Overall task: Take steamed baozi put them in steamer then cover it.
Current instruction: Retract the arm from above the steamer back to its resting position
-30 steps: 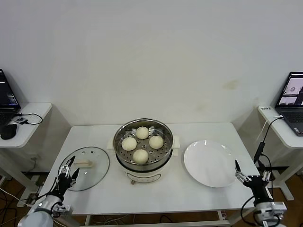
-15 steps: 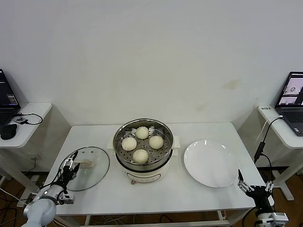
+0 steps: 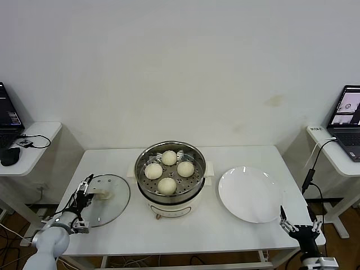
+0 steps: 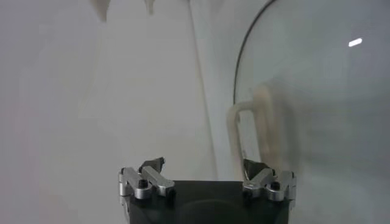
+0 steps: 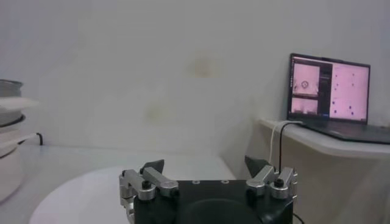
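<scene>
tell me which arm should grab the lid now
Left, probably. The left gripper is open at the cover near its handle; the right gripper sits open past the plate, far off.

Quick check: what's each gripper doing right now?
Left gripper: open, empty, at the cover's handle.
Right gripper: open, empty, near the table's front right corner.

Pretty bright, even indoor light, only soft shadows under the steamer (image 3: 170, 174) and plate (image 3: 250, 194). Left wrist view is washed out and hazy, with a small glare streak on the cover (image 4: 317, 115). Laptop (image 5: 329, 88) screen glows pinkish.
</scene>
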